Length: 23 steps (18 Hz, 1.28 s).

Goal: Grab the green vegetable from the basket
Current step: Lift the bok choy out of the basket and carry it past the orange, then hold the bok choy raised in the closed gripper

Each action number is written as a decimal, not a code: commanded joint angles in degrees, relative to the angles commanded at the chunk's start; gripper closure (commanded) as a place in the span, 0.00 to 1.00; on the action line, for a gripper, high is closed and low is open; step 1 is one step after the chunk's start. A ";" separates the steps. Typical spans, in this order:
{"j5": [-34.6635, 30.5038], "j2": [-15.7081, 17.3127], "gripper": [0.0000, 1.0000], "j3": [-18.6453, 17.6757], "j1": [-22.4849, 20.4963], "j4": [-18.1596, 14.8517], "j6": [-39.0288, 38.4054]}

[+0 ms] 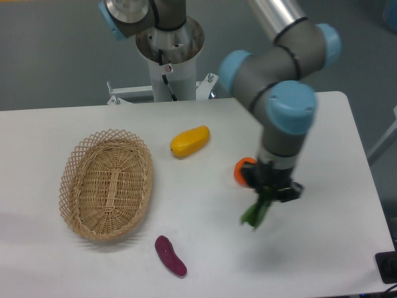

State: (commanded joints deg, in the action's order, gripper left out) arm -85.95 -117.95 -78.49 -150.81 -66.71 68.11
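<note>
The woven wicker basket (107, 184) lies at the left of the white table and holds nothing. My gripper (268, 194) is at the right of the table, well away from the basket, and is shut on the green vegetable (256, 213). Its dark green leaves hang down below the fingers, above the table. The pale stem end is hidden inside the gripper.
A yellow oblong fruit (190, 141) lies right of the basket. A purple eggplant-like piece (170, 255) lies near the front edge. An orange object (242, 171) sits partly behind the gripper. The arm's base column (169, 62) stands behind the table.
</note>
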 joint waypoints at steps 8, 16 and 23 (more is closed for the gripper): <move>-0.71 -2.29 0.89 3.16 -4.31 -3.16 10.36; -2.46 -3.34 0.89 5.19 -4.14 -6.33 16.08; -3.08 -3.43 0.88 5.19 -3.88 -5.98 16.35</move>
State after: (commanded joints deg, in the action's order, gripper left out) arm -89.03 -121.38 -73.30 -154.69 -72.69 84.46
